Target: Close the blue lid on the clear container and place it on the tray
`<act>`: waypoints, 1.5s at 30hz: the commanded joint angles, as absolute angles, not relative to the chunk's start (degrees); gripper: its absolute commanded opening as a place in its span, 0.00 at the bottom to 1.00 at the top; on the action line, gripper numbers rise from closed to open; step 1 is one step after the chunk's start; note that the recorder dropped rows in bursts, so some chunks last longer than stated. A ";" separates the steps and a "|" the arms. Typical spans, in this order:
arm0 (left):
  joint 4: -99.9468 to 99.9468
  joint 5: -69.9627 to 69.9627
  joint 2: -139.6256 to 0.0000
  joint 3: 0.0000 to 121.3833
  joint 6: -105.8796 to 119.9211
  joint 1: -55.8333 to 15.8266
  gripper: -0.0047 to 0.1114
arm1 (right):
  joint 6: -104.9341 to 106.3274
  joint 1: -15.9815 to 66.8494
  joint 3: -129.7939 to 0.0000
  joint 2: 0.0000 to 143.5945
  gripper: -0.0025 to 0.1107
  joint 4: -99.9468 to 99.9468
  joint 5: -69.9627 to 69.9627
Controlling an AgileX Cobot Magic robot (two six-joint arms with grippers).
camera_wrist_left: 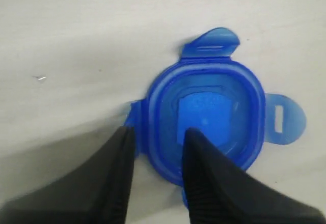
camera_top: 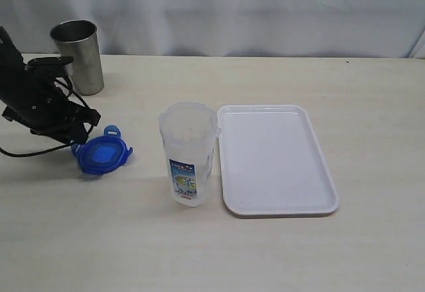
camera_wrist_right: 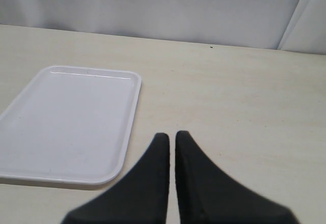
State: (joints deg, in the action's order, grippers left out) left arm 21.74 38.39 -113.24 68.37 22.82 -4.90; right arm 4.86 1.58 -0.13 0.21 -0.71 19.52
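The blue lid point(camera_top: 101, 154) lies flat on the table at the left, its flaps spread outward. My left gripper point(camera_top: 81, 141) is down at the lid's left edge. In the left wrist view the lid point(camera_wrist_left: 209, 117) fills the middle and the gripper point(camera_wrist_left: 159, 131) stands open astride its rim, one finger over the lid's inside and the other outside it. The clear container point(camera_top: 189, 152) stands upright and open-topped in the middle, just left of the white tray point(camera_top: 275, 162). My right gripper point(camera_wrist_right: 172, 135) is shut with nothing in it, hovering beside the tray point(camera_wrist_right: 66, 122); it is outside the exterior view.
A steel cup point(camera_top: 78, 56) stands at the back left, behind the left arm. A black cable trails from that arm over the table's left edge. A pale curtain hangs behind the table.
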 commanded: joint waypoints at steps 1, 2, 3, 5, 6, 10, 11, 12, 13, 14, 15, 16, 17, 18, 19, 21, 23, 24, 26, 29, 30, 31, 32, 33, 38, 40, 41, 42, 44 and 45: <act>22.00 37.76 -114.34 68.73 26.70 -4.65 0.30 | 4.68 1.45 0.00 0.00 0.06 -0.69 19.55; 21.35 37.76 -114.81 68.73 26.59 -4.61 0.30 | 4.68 1.45 0.00 0.00 0.06 -0.69 19.55; 21.01 37.29 -115.54 68.73 26.59 -4.35 0.30 | 4.68 1.45 0.00 0.00 0.06 -0.69 19.55; 21.47 36.40 -116.18 68.73 26.59 -4.01 0.30 | 4.68 1.45 0.00 0.00 0.06 -0.69 19.55; 21.47 36.29 -116.26 68.73 26.96 -4.01 0.30 | 4.68 1.45 0.00 0.00 0.06 -0.69 19.55; 20.28 36.52 -115.20 68.83 26.96 -4.01 0.30 | 4.68 1.45 0.00 0.00 0.06 -0.69 19.55; 20.01 36.28 -114.98 68.83 26.96 -4.01 0.30 | 4.68 1.45 0.00 0.00 0.06 -0.69 19.55; 20.66 36.37 -114.86 68.83 26.96 -3.73 0.30 | 4.68 1.45 0.00 0.00 0.06 -0.69 19.55; 20.66 36.37 -115.12 68.83 26.96 -3.73 0.30 | 4.68 1.45 0.00 0.00 0.06 -0.69 19.55; 20.76 36.26 -116.02 68.83 27.19 -3.73 0.30 | 4.68 1.45 0.00 0.00 0.06 -0.69 19.55; 21.22 36.26 -116.46 68.83 27.68 -3.73 0.30 | 4.68 1.45 0.00 0.00 0.06 -0.69 19.55; 22.02 36.26 -117.08 68.83 28.80 -3.73 0.30 | 4.68 1.45 0.00 0.00 0.06 -0.69 19.55; 22.33 36.26 -117.57 68.83 29.06 -3.73 0.30 | 4.68 1.45 0.00 0.00 0.06 -0.69 19.55; 22.88 36.26 -117.98 68.83 29.15 -3.73 0.30 | 4.68 1.45 0.00 0.00 0.06 -0.69 19.55; 23.55 36.12 -118.27 68.83 30.00 -3.73 0.30 | 4.68 1.45 0.00 0.00 0.06 -0.69 19.55; 24.19 35.75 -118.41 68.83 30.15 -3.73 0.30 | 4.68 1.45 0.00 0.00 0.06 -0.69 19.55; 26.16 35.87 -118.41 68.83 31.42 -3.73 0.30 | 4.68 1.45 0.00 0.00 0.06 -0.69 19.55; 27.00 36.02 -118.41 68.83 32.47 -3.73 0.30 | 4.68 1.45 0.00 0.00 0.06 -0.69 19.55; 29.54 36.25 -118.41 68.83 35.19 -3.73 0.30 | 4.68 1.45 0.00 0.00 0.06 -0.69 19.55; 30.72 36.25 -118.41 68.83 36.17 -3.73 0.30 | 4.68 1.45 0.00 0.00 0.06 -0.69 19.55; 30.72 36.25 -118.41 68.83 36.41 -3.73 0.30 | 4.68 1.45 0.00 0.00 0.06 -0.69 19.55; 30.72 36.31 -118.41 68.83 36.82 -3.73 0.29 | 4.68 1.45 0.00 0.00 0.06 -0.69 19.55; 30.72 36.41 -118.41 68.83 37.38 -3.73 0.26 | 4.68 1.45 0.00 0.00 0.06 -0.69 19.55; 30.72 36.40 -118.41 68.83 37.62 -3.73 0.23 | 4.68 1.45 0.00 0.00 0.06 -0.69 19.55; 30.84 36.29 -118.41 68.83 37.62 -3.73 0.11 | 4.68 1.45 0.00 0.00 0.06 -0.69 19.55; 30.84 36.42 -118.41 68.83 37.62 -3.73 0.11 | 4.68 1.45 0.00 0.00 0.06 -0.69 19.55; 30.72 36.42 -118.41 68.83 37.62 -3.73 0.11 | 4.68 1.45 0.00 0.00 0.06 -0.69 19.55; 30.72 36.65 -118.41 68.83 37.74 -3.73 0.11 | 4.68 1.45 0.00 0.00 0.06 -0.69 19.55; 30.72 36.91 -118.41 68.83 38.53 -3.73 0.11 | 4.68 1.45 0.00 0.00 0.06 -0.69 19.55; 30.72 36.91 -118.41 68.83 39.04 -3.73 0.10 | 4.68 1.45 0.00 0.00 0.06 -0.69 19.55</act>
State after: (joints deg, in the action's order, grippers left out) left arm 30.65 36.69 -118.31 68.43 37.86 -3.93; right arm 4.86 1.58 -0.13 0.21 -0.71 19.52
